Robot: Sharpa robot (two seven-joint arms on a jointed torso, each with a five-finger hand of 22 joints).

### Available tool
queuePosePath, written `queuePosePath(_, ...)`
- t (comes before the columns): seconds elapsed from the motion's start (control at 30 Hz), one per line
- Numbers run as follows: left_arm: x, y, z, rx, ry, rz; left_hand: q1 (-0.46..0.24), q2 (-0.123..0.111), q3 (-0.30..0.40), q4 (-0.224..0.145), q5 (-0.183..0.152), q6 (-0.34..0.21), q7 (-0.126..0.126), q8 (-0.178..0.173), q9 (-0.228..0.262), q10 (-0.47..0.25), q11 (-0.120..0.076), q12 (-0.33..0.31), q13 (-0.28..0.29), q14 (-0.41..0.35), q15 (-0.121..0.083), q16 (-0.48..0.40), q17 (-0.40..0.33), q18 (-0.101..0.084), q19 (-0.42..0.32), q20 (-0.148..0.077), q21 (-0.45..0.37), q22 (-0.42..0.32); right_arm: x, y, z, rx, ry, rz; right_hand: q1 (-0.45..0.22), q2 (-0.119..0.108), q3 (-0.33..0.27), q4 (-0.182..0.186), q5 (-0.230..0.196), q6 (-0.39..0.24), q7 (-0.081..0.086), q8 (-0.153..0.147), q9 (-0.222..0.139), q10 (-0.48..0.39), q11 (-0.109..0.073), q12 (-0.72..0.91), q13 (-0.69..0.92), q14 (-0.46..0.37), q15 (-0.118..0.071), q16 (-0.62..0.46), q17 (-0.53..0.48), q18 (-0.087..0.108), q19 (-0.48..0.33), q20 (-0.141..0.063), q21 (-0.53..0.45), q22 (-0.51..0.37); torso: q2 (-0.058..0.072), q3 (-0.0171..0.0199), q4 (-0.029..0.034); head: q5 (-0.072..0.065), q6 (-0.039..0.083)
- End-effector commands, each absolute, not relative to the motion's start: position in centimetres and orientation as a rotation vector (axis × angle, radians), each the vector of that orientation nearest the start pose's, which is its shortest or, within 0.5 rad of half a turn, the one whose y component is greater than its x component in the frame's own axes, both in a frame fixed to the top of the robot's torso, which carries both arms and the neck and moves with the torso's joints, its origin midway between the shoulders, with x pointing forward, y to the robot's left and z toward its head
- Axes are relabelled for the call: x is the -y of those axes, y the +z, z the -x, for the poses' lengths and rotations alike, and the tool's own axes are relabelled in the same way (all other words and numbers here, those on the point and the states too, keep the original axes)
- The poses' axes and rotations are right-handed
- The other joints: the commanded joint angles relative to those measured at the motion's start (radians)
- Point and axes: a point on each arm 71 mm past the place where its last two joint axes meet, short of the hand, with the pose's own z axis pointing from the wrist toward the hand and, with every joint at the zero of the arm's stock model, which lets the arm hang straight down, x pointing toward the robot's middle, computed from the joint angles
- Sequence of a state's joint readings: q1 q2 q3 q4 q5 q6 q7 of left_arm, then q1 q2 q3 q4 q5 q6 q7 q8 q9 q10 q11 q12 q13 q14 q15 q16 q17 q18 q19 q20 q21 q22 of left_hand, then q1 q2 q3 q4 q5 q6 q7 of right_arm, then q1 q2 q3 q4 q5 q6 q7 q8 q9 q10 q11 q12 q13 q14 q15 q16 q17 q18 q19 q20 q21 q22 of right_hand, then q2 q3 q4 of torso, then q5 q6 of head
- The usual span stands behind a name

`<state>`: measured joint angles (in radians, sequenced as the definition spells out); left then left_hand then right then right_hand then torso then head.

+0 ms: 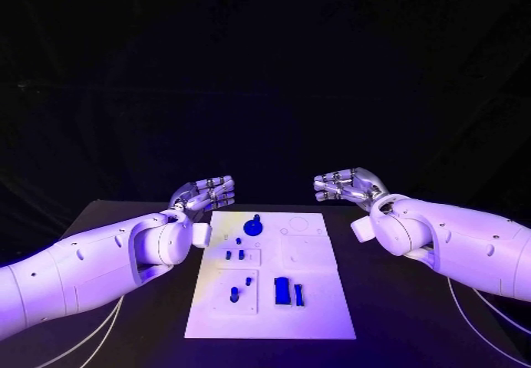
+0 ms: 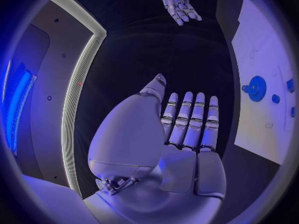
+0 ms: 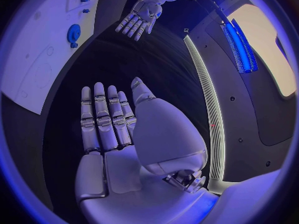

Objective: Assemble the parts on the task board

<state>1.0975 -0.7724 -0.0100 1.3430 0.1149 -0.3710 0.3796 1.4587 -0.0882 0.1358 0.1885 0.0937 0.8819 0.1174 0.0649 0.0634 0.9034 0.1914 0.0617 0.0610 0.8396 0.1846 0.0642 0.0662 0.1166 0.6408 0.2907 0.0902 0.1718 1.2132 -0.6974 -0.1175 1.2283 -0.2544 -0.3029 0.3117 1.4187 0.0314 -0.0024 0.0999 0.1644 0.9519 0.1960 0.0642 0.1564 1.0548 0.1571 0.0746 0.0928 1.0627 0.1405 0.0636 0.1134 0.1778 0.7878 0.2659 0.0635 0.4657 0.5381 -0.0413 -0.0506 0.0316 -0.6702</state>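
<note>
The white task board (image 1: 315, 307) lies in the middle of the black table. A round blue gear-like part (image 1: 253, 227) stands near its far end; the same part (image 2: 256, 88) (image 3: 74, 34) appears in both wrist views. Small blue pegs (image 1: 235, 254) sit mid-board, and two longer blue blocks (image 1: 288, 291) lie nearer me. My left hand (image 1: 205, 194) hovers beyond the board's far left corner, fingers straight and empty (image 2: 187, 119). My right hand (image 1: 348, 186) hovers beyond the far right corner, likewise flat and empty (image 3: 106, 117).
The black table (image 1: 410, 307) extends on both sides of the board. Thin cables (image 1: 94, 337) trail under my left arm, and others (image 1: 476, 318) under my right arm.
</note>
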Motion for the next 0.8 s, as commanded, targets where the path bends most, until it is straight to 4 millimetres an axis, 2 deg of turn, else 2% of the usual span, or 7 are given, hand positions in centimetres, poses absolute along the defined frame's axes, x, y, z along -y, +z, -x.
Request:
queuePosePath(0.03,-23.7,-23.7,-50.6,-1.347,-1.367,1.378,-0.466,0.088,-0.045,-0.061,-0.094,-0.284,-0.037,-0.065,-0.063,-0.291,-0.061,-0.062,-0.061,-0.271,-0.059,-0.064,-0.066,-0.035,-0.207,-0.093,-0.090,-0.055,22.1,-21.7,-53.1,-1.561,1.260,-0.892,-0.460,-0.031,0.002,-0.100,-0.054,-0.306,-0.062,-0.064,-0.052,-0.339,-0.049,-0.075,-0.093,-0.341,-0.044,-0.064,-0.039,-0.053,-0.254,-0.085,-0.063,-0.153,0.001,0.0009,0.0005,-0.002,0.001)
queuePosePath(0.37,-21.9,-23.4,-49.0,-1.303,-1.309,1.318,-0.797,0.088,-0.136,-0.103,-0.094,-0.483,-0.117,-0.065,-0.063,-0.494,-0.104,-0.062,-0.061,-0.460,-0.101,-0.064,-0.066,-0.117,-0.352,-0.159,-0.090,-0.094,20.9,-22.1,-51.0,-1.431,1.281,-1.002,-0.779,-0.031,0.002,-0.100,-0.091,-0.522,-0.106,-0.064,-0.156,-0.578,-0.085,-0.075,-0.093,-0.581,-0.141,-0.064,-0.113,-0.081,-0.432,-0.145,-0.063,-0.258,0.005,0.0359,0.0438,-0.028,0.061)
queuePosePath(0.4,-21.6,-23.3,-48.7,-1.294,-1.300,1.307,-0.823,0.088,-0.136,-0.107,-0.094,-0.499,-0.117,-0.065,-0.063,-0.510,-0.107,-0.062,-0.061,-0.475,-0.104,-0.064,-0.066,-0.117,-0.363,-0.164,-0.090,-0.097,20.8,-22.2,-50.6,-1.410,1.281,-1.020,-0.804,-0.031,0.002,-0.100,-0.094,-0.538,-0.110,-0.064,-0.156,-0.596,-0.157,-0.075,-0.093,-0.599,-0.141,-0.064,-0.113,-0.082,-0.446,-0.150,-0.063,-0.266,0.006,0.0381,0.0466,-0.029,0.065)
queuePosePath(0.53,-20.4,-22.9,-47.5,-1.257,-1.262,1.258,-0.925,0.088,-0.136,-0.189,-0.094,-0.560,-0.117,-0.065,-0.063,-0.573,-0.121,-0.062,-0.061,-0.533,-0.185,-0.064,-0.066,-0.117,-0.407,-0.184,-0.090,-0.172,20.0,-22.4,-48.7,-1.317,1.270,-1.108,-0.902,-0.031,0.002,-0.100,-0.164,-0.605,-0.124,-0.064,-0.156,-0.670,-0.157,-0.075,-0.093,-0.674,-0.141,-0.064,-0.113,-0.092,-0.500,-0.169,-0.063,-0.298,0.006,0.0413,0.0506,-0.032,0.070)
queuePosePath(0.57,-20.2,-22.8,-47.2,-1.250,-1.256,1.249,-0.947,0.088,-0.136,-0.189,-0.094,-0.573,-0.117,-0.065,-0.063,-0.587,-0.191,-0.062,-0.061,-0.546,-0.185,-0.064,-0.066,-0.117,-0.417,-0.189,-0.090,-0.172,19.9,-22.4,-48.3,-1.300,1.265,-1.124,-0.923,-0.031,0.002,-0.100,-0.164,-0.619,-0.196,-0.064,-0.156,-0.685,-0.157,-0.075,-0.093,-0.690,-0.141,-0.064,-0.113,-0.099,-0.512,-0.172,-0.063,-0.305,0.006,0.0413,0.0506,-0.032,0.070)
queuePosePath(0.73,-19.4,-22.5,-46.4,-1.224,-1.233,1.216,-1.046,0.088,-0.136,-0.189,-0.094,-0.633,-0.117,-0.065,-0.063,-0.648,-0.191,-0.062,-0.061,-0.603,-0.185,-0.064,-0.066,-0.117,-0.461,-0.208,-0.090,-0.172,19.4,-22.4,-46.8,-1.239,1.241,-1.186,-1.020,-0.031,0.002,-0.100,-0.164,-0.684,-0.196,-0.064,-0.156,-0.757,-0.157,-0.075,-0.093,-0.762,-0.141,-0.064,-0.113,-0.104,-0.566,-0.191,-0.063,-0.336,0.006,0.0413,0.0506,-0.032,0.070)
queuePosePath(0.8,-19.3,-22.4,-46.2,-1.220,-1.231,1.212,-1.067,0.088,-0.136,-0.189,-0.094,-0.645,-0.117,-0.065,-0.063,-0.661,-0.191,-0.062,-0.061,-0.614,-0.185,-0.064,-0.066,-0.117,-0.468,-0.214,-0.090,-0.172,19.3,-22.4,-46.5,-1.230,1.236,-1.196,-1.040,-0.031,0.002,-0.100,-0.164,-0.697,-0.196,-0.064,-0.156,-0.772,-0.157,-0.075,-0.093,-0.777,-0.141,-0.064,-0.113,-0.178,-0.577,-0.194,-0.063,-0.343,0.006,0.0413,0.0506,-0.032,0.070)
